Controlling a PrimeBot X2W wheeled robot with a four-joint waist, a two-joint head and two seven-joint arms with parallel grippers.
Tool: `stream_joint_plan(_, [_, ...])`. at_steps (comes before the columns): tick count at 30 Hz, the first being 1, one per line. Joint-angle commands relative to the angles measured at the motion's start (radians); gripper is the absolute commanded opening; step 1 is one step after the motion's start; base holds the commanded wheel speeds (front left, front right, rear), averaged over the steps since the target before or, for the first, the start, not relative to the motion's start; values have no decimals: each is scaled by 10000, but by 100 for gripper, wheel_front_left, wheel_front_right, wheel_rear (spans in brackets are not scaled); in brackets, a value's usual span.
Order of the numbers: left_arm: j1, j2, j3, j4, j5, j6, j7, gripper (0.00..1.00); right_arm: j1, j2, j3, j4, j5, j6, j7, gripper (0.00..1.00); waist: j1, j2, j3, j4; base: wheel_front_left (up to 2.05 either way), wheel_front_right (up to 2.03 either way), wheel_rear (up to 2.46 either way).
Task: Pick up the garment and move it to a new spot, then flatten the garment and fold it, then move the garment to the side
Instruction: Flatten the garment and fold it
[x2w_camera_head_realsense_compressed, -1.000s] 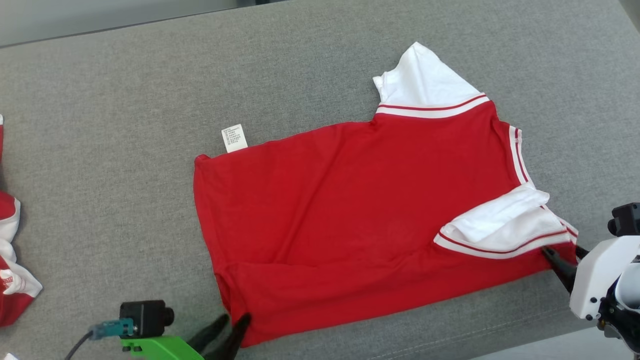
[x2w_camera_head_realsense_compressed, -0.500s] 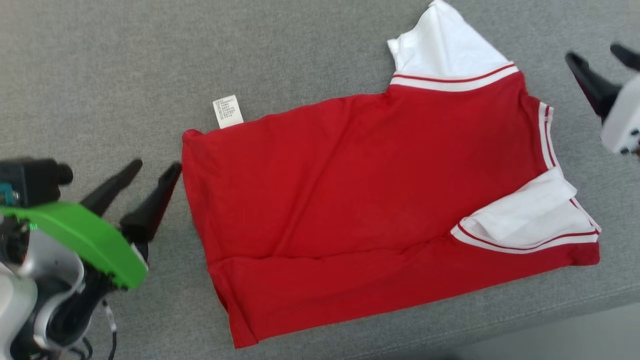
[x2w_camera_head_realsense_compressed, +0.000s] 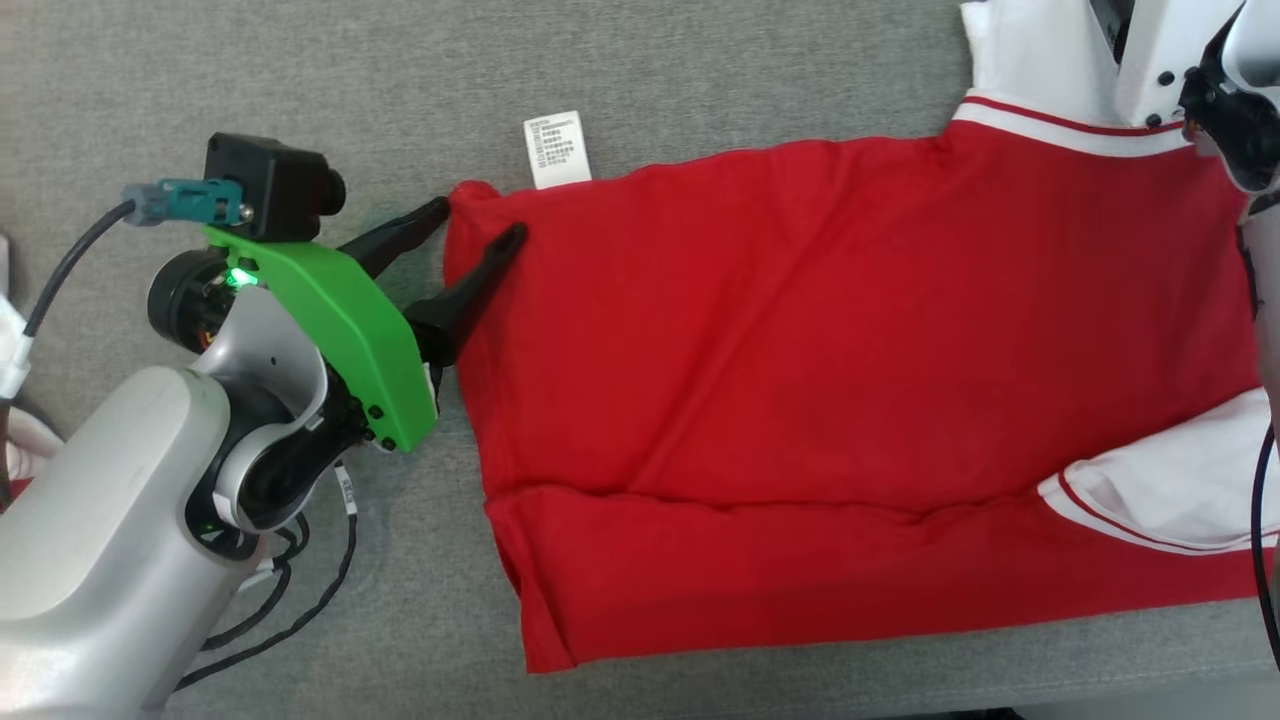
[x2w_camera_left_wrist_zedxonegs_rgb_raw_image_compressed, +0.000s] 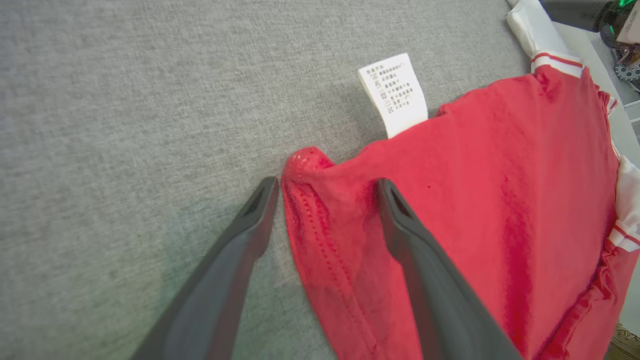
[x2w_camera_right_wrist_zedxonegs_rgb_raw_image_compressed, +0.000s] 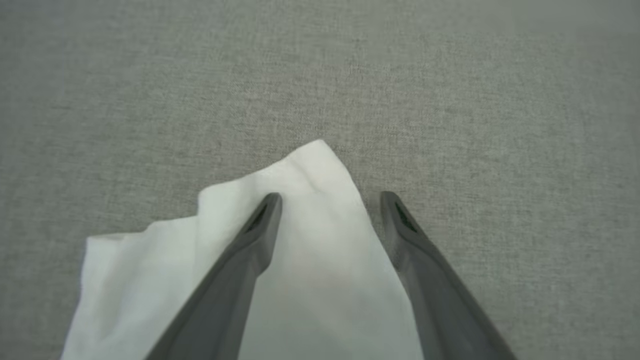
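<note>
The garment (x2w_camera_head_realsense_compressed: 820, 380) is a red shirt with white sleeves, lying flat on the grey cloth surface (x2w_camera_head_realsense_compressed: 700, 60) with its near edge folded over. My left gripper (x2w_camera_head_realsense_compressed: 479, 218) is open at the shirt's far left hem corner. In the left wrist view that red corner (x2w_camera_left_wrist_zedxonegs_rgb_raw_image_compressed: 320, 200) lies between the open fingers of the left gripper (x2w_camera_left_wrist_zedxonegs_rgb_raw_image_compressed: 326, 182). My right arm's white wrist (x2w_camera_head_realsense_compressed: 1165, 50) hangs over the far sleeve. In the right wrist view my right gripper (x2w_camera_right_wrist_zedxonegs_rgb_raw_image_compressed: 330, 195) is open, straddling the tip of the white sleeve (x2w_camera_right_wrist_zedxonegs_rgb_raw_image_compressed: 310, 165).
A white care label (x2w_camera_head_realsense_compressed: 555, 150) sticks out from the far hem beside my left gripper. Black cables (x2w_camera_head_realsense_compressed: 300, 590) hang under the left arm. The front edge of the grey surface (x2w_camera_head_realsense_compressed: 1100, 690) runs close to the shirt's near side.
The head camera has shifted. Both grippers have opened, left the shirt's near edge and moved to its far side: the left to the hem corner, the right to the far sleeve.
</note>
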Motion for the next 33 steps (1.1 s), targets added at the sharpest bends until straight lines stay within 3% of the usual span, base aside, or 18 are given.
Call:
stream_joint_plan(1, [-158,-79,-98,140,46,-83,113,100,-178,-18,81,279,-43,-15,-40,100,-3,0,227,370,0,0,0])
stream_joint_plan(9, [-645,-367,-368,668,126,-371,326,100,-450,106,685,1489,349,-5,222,100,-3,0,225,245,0,0,0])
stream_joint_plan(10, [-689,-407,-395,715,130,-403,338,100,-460,99,734,1566,379,-5,225,69,-3,0,231,229,0,0,0])
stream_joint_plan(11, [-714,-454,-411,779,93,-460,351,100,-477,99,625,1670,412,-7,111,0,-3,0,236,207,0,0,0])
stream_joint_plan(12, [-730,-478,-423,834,60,-503,345,22,-446,175,674,1757,533,-10,155,0,-3,0,229,196,0,0,0])
stream_joint_plan(13, [-726,-508,-416,909,24,-528,316,0,-412,275,744,1766,782,-10,155,0,-3,0,210,178,0,0,0])
stream_joint_plan(21, [-646,-85,156,620,172,-282,-283,0,-1284,8,739,1199,1536,-10,-1706,0,-3,0,76,-83,0,0,0])
stream_joint_plan(33, [605,577,982,-866,-129,572,-1047,0,-492,-540,1738,179,3227,-10,-2806,0,-3,0,-527,-831,0,0,0])
